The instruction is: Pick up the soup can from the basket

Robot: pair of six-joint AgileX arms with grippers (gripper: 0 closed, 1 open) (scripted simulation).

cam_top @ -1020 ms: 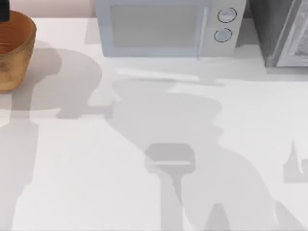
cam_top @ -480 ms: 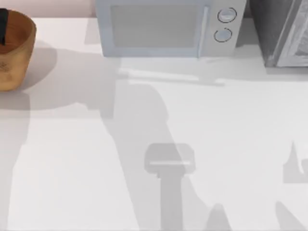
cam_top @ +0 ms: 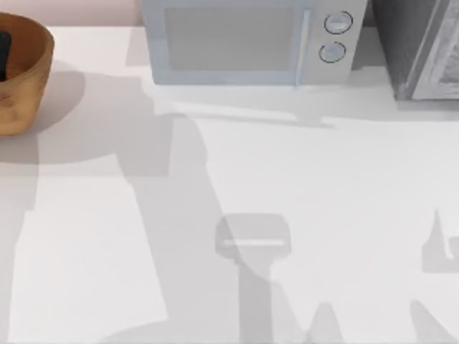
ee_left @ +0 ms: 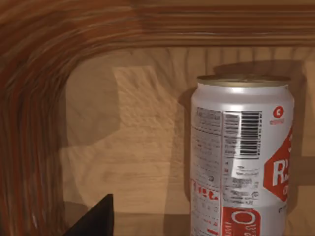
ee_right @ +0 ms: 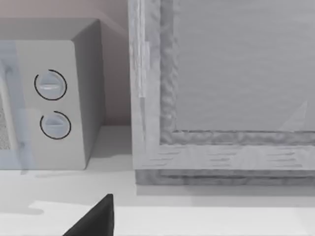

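The orange-brown basket (cam_top: 29, 79) stands at the table's far left back corner, partly cut by the top view's edge. A dark piece of my left arm (cam_top: 3, 56) reaches down into it. From the left wrist, the soup can (ee_left: 241, 157) stands upright on the basket's floor, close to the ribbed wall (ee_left: 29, 98). It has a dull gold top and a red-and-white label with a barcode. One black fingertip (ee_left: 96, 221) of my left gripper shows off to the side, apart from the can, with nothing held. My right gripper's fingertip (ee_right: 96, 219) hovers over the table, also holding nothing.
A pale microwave (cam_top: 247, 39) with two round knobs stands along the back edge. A grey cabinet-like block (cam_top: 423, 50) fills the back right corner, close in front of the right wrist camera. Bare white table (cam_top: 237, 215) spreads in front of them.
The dark piece of my left arm has sunk lower into the basket over the three top views. The arm's shadow on the table has swung to the left.
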